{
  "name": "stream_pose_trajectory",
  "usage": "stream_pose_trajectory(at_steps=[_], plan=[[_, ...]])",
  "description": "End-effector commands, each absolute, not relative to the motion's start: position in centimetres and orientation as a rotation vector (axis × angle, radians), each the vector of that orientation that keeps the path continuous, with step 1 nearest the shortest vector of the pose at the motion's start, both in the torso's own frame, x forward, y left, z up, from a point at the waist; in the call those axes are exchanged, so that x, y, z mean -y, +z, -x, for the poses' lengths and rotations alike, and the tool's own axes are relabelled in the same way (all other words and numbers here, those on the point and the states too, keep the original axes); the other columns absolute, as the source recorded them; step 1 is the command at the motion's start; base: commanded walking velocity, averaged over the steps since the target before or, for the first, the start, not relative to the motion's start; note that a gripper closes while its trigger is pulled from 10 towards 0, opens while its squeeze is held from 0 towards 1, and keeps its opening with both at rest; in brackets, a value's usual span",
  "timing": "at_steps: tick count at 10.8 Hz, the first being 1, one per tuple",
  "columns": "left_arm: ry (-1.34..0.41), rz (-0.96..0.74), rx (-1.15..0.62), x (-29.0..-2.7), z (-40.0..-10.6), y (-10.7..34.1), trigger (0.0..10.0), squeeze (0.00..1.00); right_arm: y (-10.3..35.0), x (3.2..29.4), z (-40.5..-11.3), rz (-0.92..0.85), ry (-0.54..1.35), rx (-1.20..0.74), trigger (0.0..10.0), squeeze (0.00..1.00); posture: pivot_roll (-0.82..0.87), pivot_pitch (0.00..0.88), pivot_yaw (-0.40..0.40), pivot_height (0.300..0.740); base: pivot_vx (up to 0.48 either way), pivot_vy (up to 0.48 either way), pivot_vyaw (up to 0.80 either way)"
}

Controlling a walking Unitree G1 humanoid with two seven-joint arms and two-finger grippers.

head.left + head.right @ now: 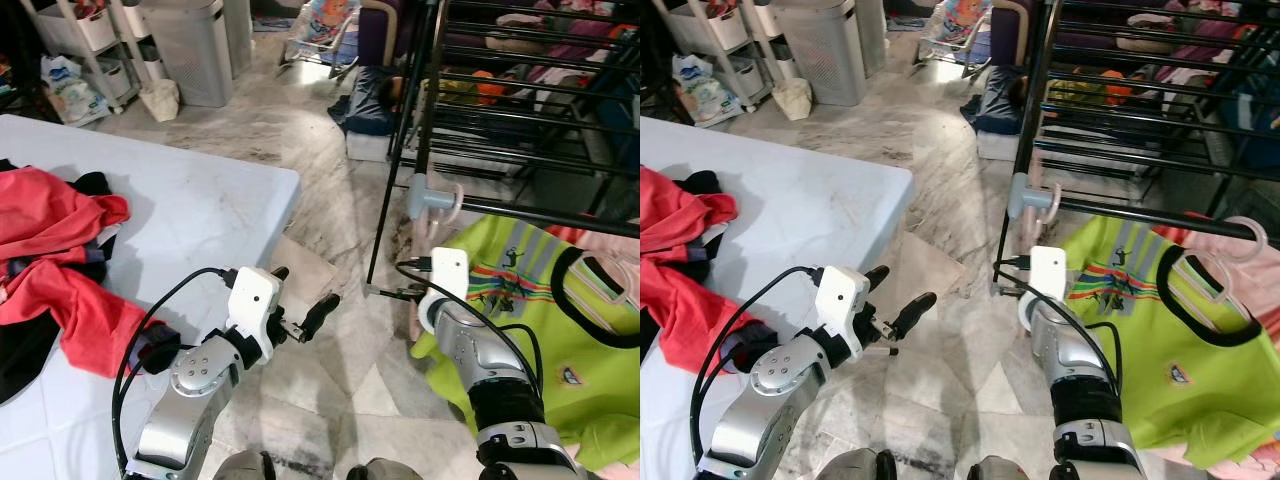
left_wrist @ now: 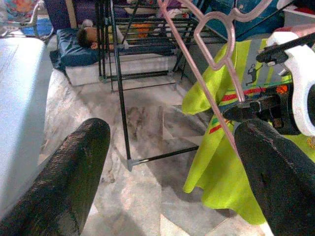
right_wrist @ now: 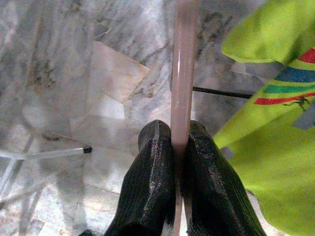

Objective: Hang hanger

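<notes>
My right gripper (image 3: 178, 132) is shut on the thin bar of a pink plastic hanger (image 3: 183, 73). The hanger (image 2: 196, 73) rises from that gripper (image 2: 238, 111), and its hook (image 1: 456, 204) sits beside the grey joint (image 1: 424, 194) of the black drying rack (image 1: 520, 130), at the end of the low rod (image 1: 545, 215). Whether the hook rests on the rod I cannot tell. A lime-green shirt (image 1: 1140, 330) hangs from that rod on a pale pink hanger (image 1: 1240, 238). My left gripper (image 1: 301, 296) is open and holds nothing, low over the marble floor, left of the rack.
A pale blue table (image 1: 190, 210) with red clothes (image 1: 50, 260) stands at my left. A grey laundry bin (image 1: 195, 50) and shelves stand far left. A dark blue bundle (image 1: 368, 105) lies by the rack's foot. Bare marble floor (image 1: 330, 200) lies between table and rack.
</notes>
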State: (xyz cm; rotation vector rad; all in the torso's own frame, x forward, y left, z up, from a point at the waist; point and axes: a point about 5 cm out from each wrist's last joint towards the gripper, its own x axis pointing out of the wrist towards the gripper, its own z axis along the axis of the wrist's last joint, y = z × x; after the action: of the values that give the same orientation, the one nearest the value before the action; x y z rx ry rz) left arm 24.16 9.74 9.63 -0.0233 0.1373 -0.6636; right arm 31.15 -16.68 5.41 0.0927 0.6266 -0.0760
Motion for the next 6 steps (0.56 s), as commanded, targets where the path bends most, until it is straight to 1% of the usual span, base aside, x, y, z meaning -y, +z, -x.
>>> stream_pose_trajectory(at_steps=[1,2,3,4,6], plan=[[-0.674,0.011,-0.136,-9.60,-23.94,9.83,10.0,0.00,3.96,17.25,-30.29,-0.123,-0.122,-0.703,10.0,0.00,0.00,0.075,0.003,0.740,0.000,0.000,0.00],[-0.676,0.011,-0.136,-9.52,-24.04,9.86,10.0,0.00,4.07,17.63,-30.36,-0.125,-0.149,-0.680,10.0,0.00,0.00,0.079,0.009,0.740,0.000,0.000,0.00],[-0.680,0.009,-0.135,-9.46,-24.14,9.92,10.0,0.00,4.22,17.99,-30.51,-0.142,-0.177,-0.668,10.0,0.40,0.00,0.084,0.009,0.740,0.000,0.000,0.00],[-0.681,0.007,-0.135,-9.47,-24.20,9.95,10.0,0.00,4.16,18.05,-30.52,-0.153,-0.183,-0.676,10.0,1.00,0.00,0.085,0.009,0.740,0.000,0.000,0.00],[-0.683,0.005,-0.139,-9.46,-24.09,9.87,10.0,0.00,3.73,17.90,-30.15,-0.159,-0.177,-0.693,10.0,1.00,0.00,0.080,0.010,0.740,0.000,0.000,0.00]])
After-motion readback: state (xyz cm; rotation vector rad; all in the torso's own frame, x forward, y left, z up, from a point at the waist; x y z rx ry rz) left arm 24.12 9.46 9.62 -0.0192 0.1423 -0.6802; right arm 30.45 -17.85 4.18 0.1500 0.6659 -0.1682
